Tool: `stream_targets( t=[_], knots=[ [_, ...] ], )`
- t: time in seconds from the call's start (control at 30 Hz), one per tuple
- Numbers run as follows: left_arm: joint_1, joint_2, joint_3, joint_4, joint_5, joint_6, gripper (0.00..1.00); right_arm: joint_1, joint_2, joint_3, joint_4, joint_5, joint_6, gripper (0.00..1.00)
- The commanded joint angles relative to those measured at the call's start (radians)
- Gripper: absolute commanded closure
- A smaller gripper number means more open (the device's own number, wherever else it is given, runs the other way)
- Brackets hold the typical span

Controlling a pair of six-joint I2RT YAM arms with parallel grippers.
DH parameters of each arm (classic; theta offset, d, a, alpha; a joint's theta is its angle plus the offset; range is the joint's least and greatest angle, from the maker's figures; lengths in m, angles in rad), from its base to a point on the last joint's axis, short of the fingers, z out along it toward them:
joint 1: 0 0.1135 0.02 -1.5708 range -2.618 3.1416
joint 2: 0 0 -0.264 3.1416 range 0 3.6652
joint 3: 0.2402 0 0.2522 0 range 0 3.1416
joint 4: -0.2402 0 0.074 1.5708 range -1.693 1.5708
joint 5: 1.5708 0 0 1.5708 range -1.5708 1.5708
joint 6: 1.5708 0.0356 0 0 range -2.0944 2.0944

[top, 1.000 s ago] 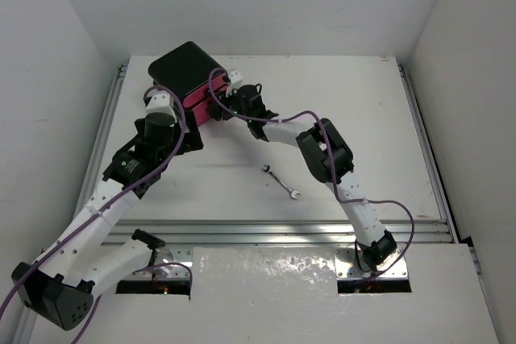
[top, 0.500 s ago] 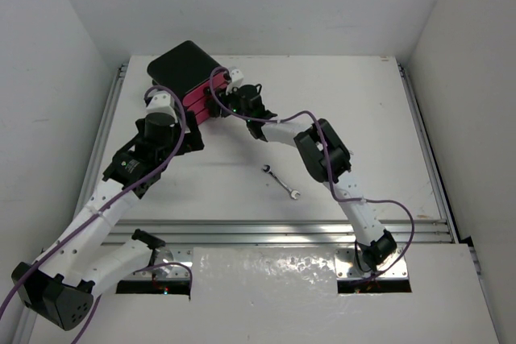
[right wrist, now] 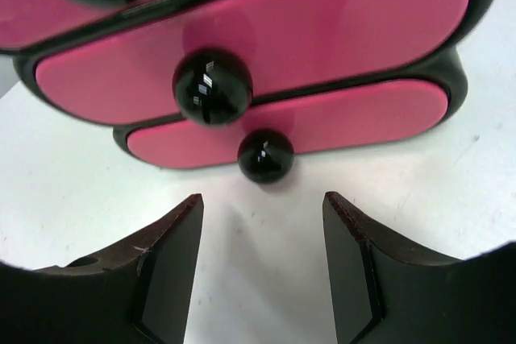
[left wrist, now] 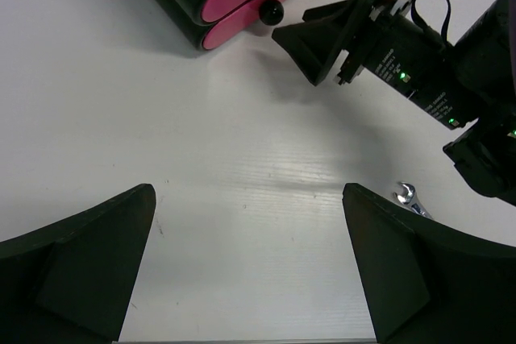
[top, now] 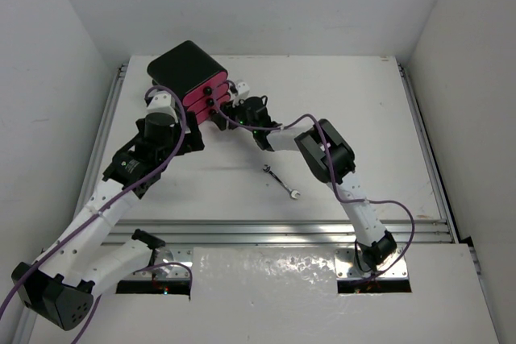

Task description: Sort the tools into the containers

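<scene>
1. The box [top: 181, 66] stands on the tabletop [top: 355, 118] with its three pink drawers [right wrist: 322, 22] turned toward the arms. All three fronts look flush with the box, so I judge them shut.
2. One wrench [top: 280, 182] is the only tool in sight. It lies flat on the tabletop, well apart from the box, out in front of the drawer side and toward the right arm's base.
3. Its long axis runs on a slant. One end points roughly back at the box front, the other away from it.
4. The right pincer [right wrist: 262, 199] sits just in front of the box with its jaws parted and nothing between them. The lowest knob [right wrist: 264, 155] is straight ahead of the gap, just clear of the fingertips.
5. The left pincer [left wrist: 247, 191] hangs near the box front too, spread wide and empty over bare tabletop. In its wrist view the wrench's head peeks out past the finger on the right.
6. The wrench lies behind the right pincer, on the side away from the box, so that arm would have to turn away to reach it.
7. Neither arm looks clearly nearer.
8. A grip would likely go best across the shaft, square to the slant.
9. A drawer must be opened first, and the right pincer is already lined up on the lowest knob.
</scene>
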Motion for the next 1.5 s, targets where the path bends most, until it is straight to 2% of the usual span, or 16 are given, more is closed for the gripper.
stream_targets(
  t=[0.0, 0.13, 0.33, 0.57, 0.93, 1.2, 1.33, 1.37, 1.47],
  knots=[
    [0.01, -0.019, -0.006, 0.044, 0.005, 0.015, 0.0, 0.007, -0.007, 0.111, -0.014, 0.012, -0.017, 0.42],
    [0.012, -0.016, -0.006, 0.042, 0.001, 0.014, 0.0, 0.006, 0.058, 0.216, -0.089, 0.007, -0.011, 0.42],
    [0.012, -0.015, -0.006, 0.042, 0.001, 0.014, 0.0, 0.006, 0.104, 0.271, -0.117, 0.01, -0.004, 0.42],
    [0.012, -0.016, -0.004, 0.044, 0.001, 0.014, 0.0, 0.006, 0.077, 0.199, -0.067, 0.013, 0.006, 0.42],
    [0.013, -0.015, -0.004, 0.042, 0.004, 0.014, 0.0, 0.003, 0.181, 0.353, -0.151, 0.001, 0.016, 0.46],
    [0.013, -0.013, -0.006, 0.046, 0.008, 0.015, 0.0, 0.003, 0.184, 0.359, -0.14, -0.007, 0.0, 0.61],
    [0.013, -0.013, -0.006, 0.046, 0.01, 0.015, 0.0, 0.003, 0.175, 0.356, -0.134, -0.019, -0.009, 0.77],
    [0.013, -0.011, -0.006, 0.046, 0.011, 0.015, 0.0, 0.004, 0.166, 0.327, -0.122, -0.019, -0.009, 0.81],
    [0.015, -0.011, -0.004, 0.046, 0.013, 0.017, 0.0, 0.004, 0.098, 0.189, -0.045, -0.005, -0.007, 0.85]
  ],
)
